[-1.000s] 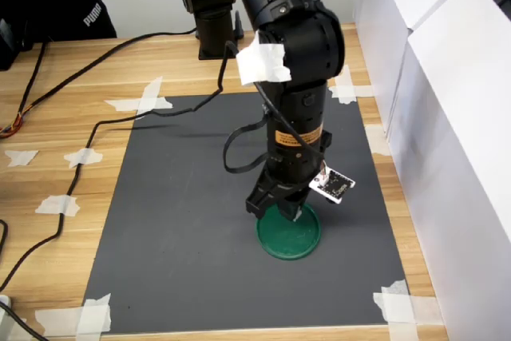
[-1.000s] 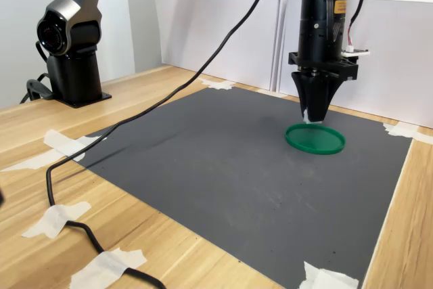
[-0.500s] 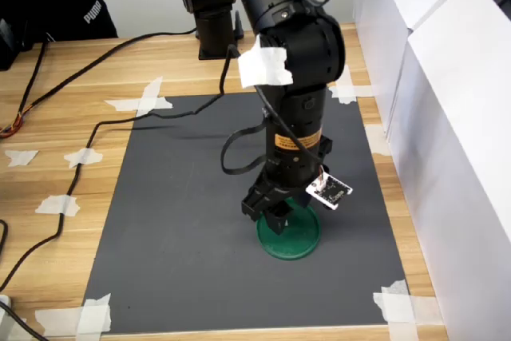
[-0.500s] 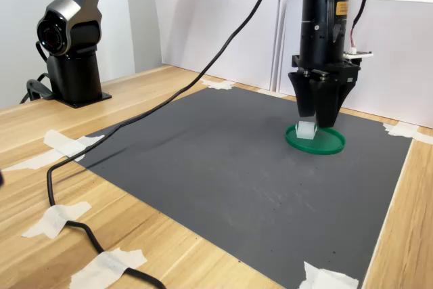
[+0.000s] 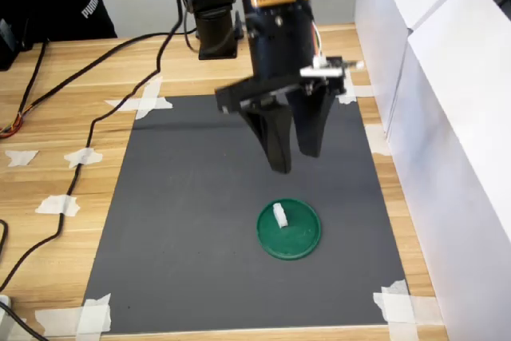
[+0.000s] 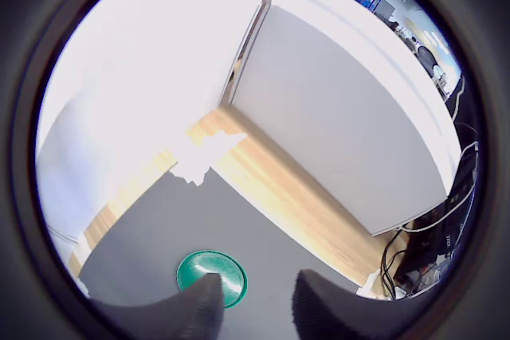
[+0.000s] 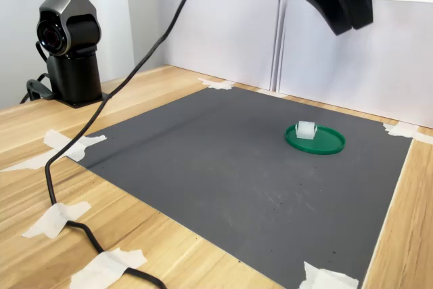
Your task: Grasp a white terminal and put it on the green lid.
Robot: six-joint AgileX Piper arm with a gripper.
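The white terminal [image 5: 280, 215] [image 7: 306, 130] stands on the green lid [image 5: 299, 237] [image 7: 325, 143], toward the lid's left side in both exterior views. The lid lies on the dark mat. My gripper [image 5: 295, 157] [image 7: 348, 24] hangs high above the lid, open, nothing between its fingers. In the wrist view the left dark fingertip partly covers the green lid [image 6: 211, 278] far below; the terminal does not show there.
The dark grey mat [image 5: 184, 221] is taped to a wooden table [image 5: 48, 157]. White boards [image 5: 447, 117] wall the first exterior view's right side. A black cable [image 7: 74, 160] runs across the mat's left part in the second exterior view. A second black arm's base [image 7: 67, 59] stands at the table's far edge.
My gripper opened over the lid, left the white terminal on it, and rose well clear of it.
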